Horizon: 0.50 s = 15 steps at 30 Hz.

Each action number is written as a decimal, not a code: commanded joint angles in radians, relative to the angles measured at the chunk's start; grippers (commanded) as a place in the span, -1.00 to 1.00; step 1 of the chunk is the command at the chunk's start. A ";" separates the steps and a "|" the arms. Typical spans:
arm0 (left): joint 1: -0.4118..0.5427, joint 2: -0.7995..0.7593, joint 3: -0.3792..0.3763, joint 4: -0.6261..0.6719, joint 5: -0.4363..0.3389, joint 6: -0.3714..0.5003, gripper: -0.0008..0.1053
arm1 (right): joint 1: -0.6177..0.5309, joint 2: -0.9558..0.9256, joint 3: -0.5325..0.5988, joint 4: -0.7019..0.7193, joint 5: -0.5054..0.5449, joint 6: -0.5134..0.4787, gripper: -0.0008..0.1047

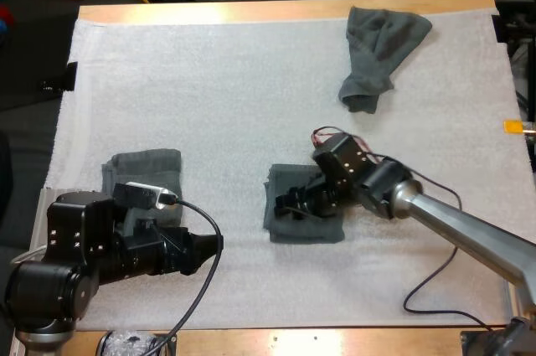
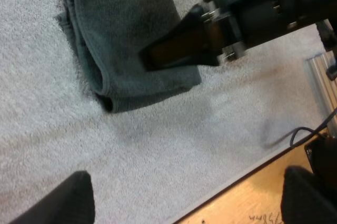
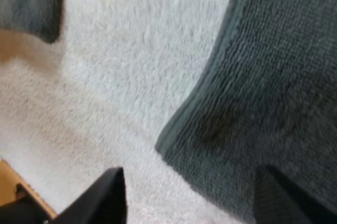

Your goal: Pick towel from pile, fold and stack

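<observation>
A folded dark grey-green towel [image 1: 303, 220] lies in the middle of the mat. My right gripper [image 1: 289, 203] hovers low over its left part, open, one finger over the towel [image 3: 274, 76] and the other over bare mat beside its hemmed edge. A second folded towel [image 1: 144, 167] lies at the left, partly hidden by my left arm. My left gripper [image 1: 203, 250] is open above bare mat, short of the middle towel [image 2: 126, 39], and sees the right gripper's fingers [image 2: 176, 49] over that towel. A crumpled towel [image 1: 381, 50] sits at the far right.
The white mat [image 1: 218, 96] covers most of the wooden table [image 1: 276, 11]. The table's near edge [image 2: 253, 192] runs close under my left gripper. The left folded towel's corner [image 3: 31, 2] shows beyond the right gripper.
</observation>
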 commanded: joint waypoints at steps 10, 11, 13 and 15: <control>0.001 -0.001 -0.008 -0.015 0.003 0.014 0.33 | -0.002 -0.211 -0.003 0.162 0.147 -0.074 0.52; 0.001 -0.001 -0.008 -0.017 0.003 0.014 0.33 | -0.002 -0.222 -0.003 0.166 0.147 -0.074 0.52; 0.001 -0.001 -0.002 -0.036 0.003 0.014 0.33 | -0.002 -0.267 -0.003 0.180 0.153 -0.074 0.52; 0.001 0.001 0.001 -0.048 0.003 0.014 0.33 | -0.002 -0.301 -0.003 0.206 0.182 -0.074 0.52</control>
